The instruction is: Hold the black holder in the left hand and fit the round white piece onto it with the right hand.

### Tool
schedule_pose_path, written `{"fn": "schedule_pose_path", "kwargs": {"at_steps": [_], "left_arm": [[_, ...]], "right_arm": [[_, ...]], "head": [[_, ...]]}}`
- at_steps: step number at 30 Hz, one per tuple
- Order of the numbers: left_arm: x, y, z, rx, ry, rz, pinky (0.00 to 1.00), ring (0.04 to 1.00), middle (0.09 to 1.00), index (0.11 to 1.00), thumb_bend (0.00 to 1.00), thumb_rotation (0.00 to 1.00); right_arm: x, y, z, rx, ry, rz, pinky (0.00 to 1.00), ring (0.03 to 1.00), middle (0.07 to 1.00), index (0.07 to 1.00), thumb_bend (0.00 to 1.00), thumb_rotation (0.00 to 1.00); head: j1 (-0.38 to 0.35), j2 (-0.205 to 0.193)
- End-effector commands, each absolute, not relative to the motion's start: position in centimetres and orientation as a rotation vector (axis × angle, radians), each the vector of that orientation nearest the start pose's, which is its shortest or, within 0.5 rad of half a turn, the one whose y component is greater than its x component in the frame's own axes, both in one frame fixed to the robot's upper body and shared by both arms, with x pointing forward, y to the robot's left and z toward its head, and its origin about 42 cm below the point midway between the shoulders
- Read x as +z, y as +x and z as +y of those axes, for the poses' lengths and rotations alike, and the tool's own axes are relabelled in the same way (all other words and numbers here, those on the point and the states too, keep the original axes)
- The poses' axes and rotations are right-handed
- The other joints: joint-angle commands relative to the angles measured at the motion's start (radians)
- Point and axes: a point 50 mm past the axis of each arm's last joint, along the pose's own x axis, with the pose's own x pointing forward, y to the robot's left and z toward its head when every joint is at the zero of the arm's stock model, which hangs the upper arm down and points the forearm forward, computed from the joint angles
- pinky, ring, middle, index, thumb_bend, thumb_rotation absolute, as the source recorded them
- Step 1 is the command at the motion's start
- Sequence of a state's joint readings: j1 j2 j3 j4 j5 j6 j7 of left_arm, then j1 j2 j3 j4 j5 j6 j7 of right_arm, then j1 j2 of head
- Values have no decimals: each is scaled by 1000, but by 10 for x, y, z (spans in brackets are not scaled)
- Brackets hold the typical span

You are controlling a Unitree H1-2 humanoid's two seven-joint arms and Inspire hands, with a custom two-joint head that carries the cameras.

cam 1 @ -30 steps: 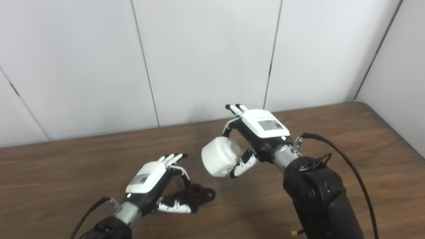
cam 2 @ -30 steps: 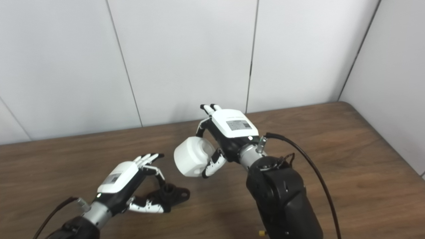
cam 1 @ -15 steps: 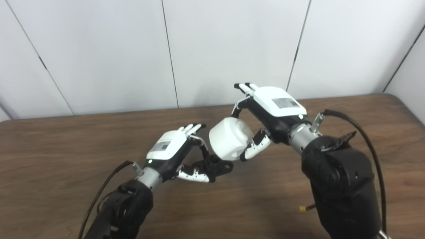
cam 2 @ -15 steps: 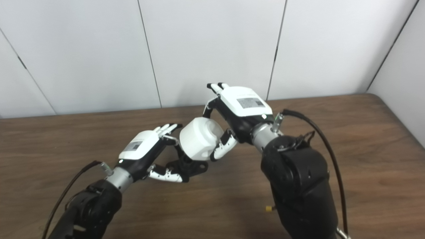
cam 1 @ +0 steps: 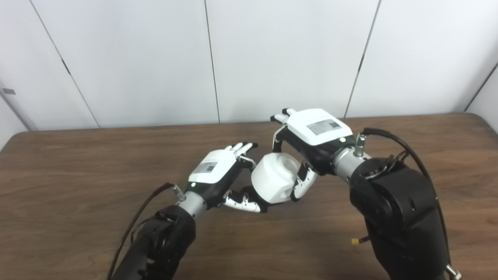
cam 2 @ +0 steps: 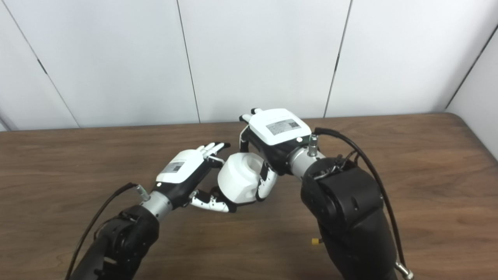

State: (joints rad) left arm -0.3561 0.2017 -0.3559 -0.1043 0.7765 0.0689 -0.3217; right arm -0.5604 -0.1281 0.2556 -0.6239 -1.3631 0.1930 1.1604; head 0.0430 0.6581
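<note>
White piece (cam 1: 274,182) gripped by right hand (cam 1: 311,136), held above desk (cam 1: 78,163). Black holder (cam 1: 249,193) mostly hidden under piece, at 7 o'clock from it, pinched in left hand (cam 1: 216,173). Piece touching holder, or just beside; seating cannot be told.

1. The left eye view looks down from the robot's head, from above and behind the arms, facing forward over a brown table (cam 1: 78,167) toward a white panelled wall (cam 1: 136,58).
2. The right eye view sits just beside it, facing the same way.
3. Both are close in and share nearly the whole scene: table, wall, and both arms entering from the bottom edge.
</note>
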Motion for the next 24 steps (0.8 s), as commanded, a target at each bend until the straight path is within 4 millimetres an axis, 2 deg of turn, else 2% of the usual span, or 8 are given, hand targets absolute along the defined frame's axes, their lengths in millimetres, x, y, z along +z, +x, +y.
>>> {"fn": "schedule_pose_path", "kwargs": {"at_steps": [1,9,24], "left_arm": [[224,364,137,-449,1070,-424,1000,993,970,481,516,47],[217,360,133,-455,1066,-417,1000,992,975,481,516,48],[199,359,130,-463,1071,-402,1000,981,959,481,516,48]], "right_arm": [[365,316,-128,352,-1619,-314,669,1000,954,483,520,136],[360,317,-125,326,-1666,-291,732,1000,940,481,520,134],[349,314,-122,227,-1681,-256,612,987,944,484,521,134]], "head": [[1,-1],[6,-41],[5,-62]]}}
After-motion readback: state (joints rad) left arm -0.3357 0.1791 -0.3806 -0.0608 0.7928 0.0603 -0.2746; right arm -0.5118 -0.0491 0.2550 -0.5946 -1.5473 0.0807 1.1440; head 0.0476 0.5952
